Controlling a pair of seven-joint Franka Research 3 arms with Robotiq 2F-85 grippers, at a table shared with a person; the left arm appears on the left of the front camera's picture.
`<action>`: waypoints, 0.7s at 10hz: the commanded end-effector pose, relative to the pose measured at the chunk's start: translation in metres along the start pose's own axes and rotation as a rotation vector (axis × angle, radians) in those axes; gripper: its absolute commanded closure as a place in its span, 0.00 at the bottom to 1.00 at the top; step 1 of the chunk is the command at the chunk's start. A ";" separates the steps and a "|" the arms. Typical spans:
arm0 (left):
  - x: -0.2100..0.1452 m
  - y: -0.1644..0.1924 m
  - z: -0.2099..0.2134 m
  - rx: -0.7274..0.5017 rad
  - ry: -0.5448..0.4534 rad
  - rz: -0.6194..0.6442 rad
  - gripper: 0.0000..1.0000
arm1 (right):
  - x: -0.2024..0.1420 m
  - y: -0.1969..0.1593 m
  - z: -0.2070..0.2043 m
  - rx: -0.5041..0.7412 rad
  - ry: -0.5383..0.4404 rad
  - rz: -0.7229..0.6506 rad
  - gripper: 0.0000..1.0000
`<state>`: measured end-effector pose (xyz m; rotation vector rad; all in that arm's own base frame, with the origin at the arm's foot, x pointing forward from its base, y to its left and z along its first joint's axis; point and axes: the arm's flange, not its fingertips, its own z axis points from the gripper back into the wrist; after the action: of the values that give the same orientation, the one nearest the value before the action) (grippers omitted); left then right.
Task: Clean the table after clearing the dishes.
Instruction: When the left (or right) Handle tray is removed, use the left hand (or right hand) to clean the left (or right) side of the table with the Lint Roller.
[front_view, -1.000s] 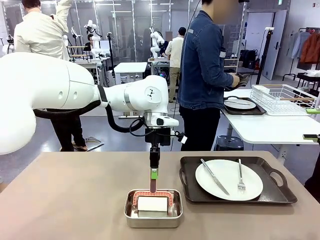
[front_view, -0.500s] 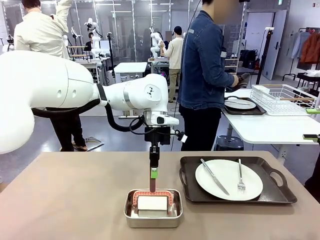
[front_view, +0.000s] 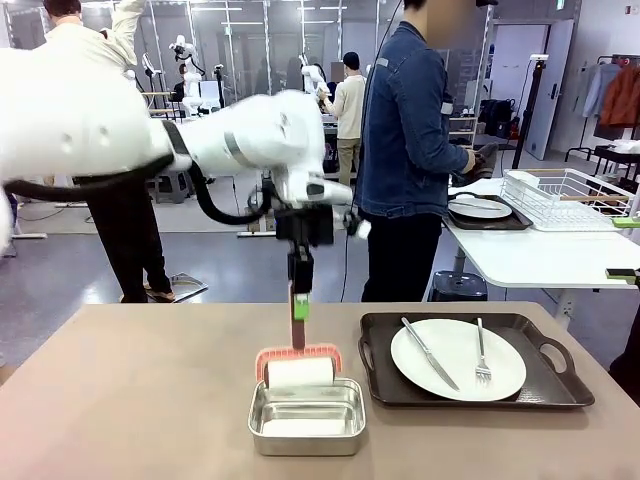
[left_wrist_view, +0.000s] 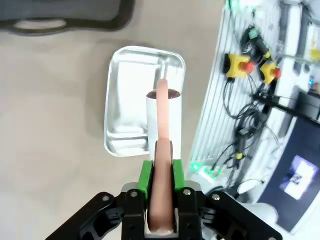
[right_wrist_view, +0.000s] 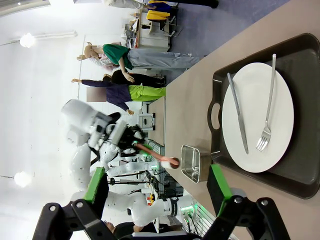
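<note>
the left gripper (front_view: 298, 308) is standing higher than a second ago, lifting the roller (front_view: 298, 370) out of the steel tin (front_view: 306, 425), where its white roll was lying before; the roll is now hanging just above the tin's far rim, and the arm's wrist is sitting higher and farther toward the picture's left. the gripper is staying clenched on the roller's pink handle, green pads pressing on either side, as the left wrist view is showing (left_wrist_view: 161, 172). the tin is keeping its place on the table (front_view: 140, 400), near the front edge, and the tray (front_view: 565, 388) beside it is lying unmoved with its plate (front_view: 505, 372), knife (front_view: 430, 354) and fork (front_view: 481, 360). the person (front_view: 405, 130) is standing turned toward the white table (front_view: 540, 255), where a second tray (front_view: 510, 224) with a second plate (front_view: 480, 208) is resting beside a wire rack (front_view: 560, 195). the right gripper (right_wrist_view: 156, 190) is hanging released, its jaws spreading wide above the table's end. the roll is hiding part of the tin's far rim in the front view, and in the left wrist view the handle is covering much of the roll. the left arm's upper part is running off the picture's left edge. the person's hands are partly hiding behind the body. a pale patch on the tin's floor is too faint to make out.
</note>
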<state>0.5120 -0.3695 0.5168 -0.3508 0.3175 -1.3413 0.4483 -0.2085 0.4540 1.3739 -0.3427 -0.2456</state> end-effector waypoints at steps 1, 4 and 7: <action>-0.045 -0.016 0.026 0.042 -0.109 0.193 1.00 | -0.003 0.003 -0.002 0.007 0.003 0.000 0.00; -0.147 0.007 0.038 0.039 -0.368 0.524 1.00 | -0.003 0.003 -0.002 0.007 0.003 0.000 0.00; -0.238 0.030 0.002 -0.055 -0.646 0.908 1.00 | -0.003 0.003 -0.002 0.007 0.003 0.000 0.00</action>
<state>0.5241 -0.1278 0.5330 -0.5206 0.0201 -0.4256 0.4482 -0.2087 0.4543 1.3743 -0.3431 -0.2453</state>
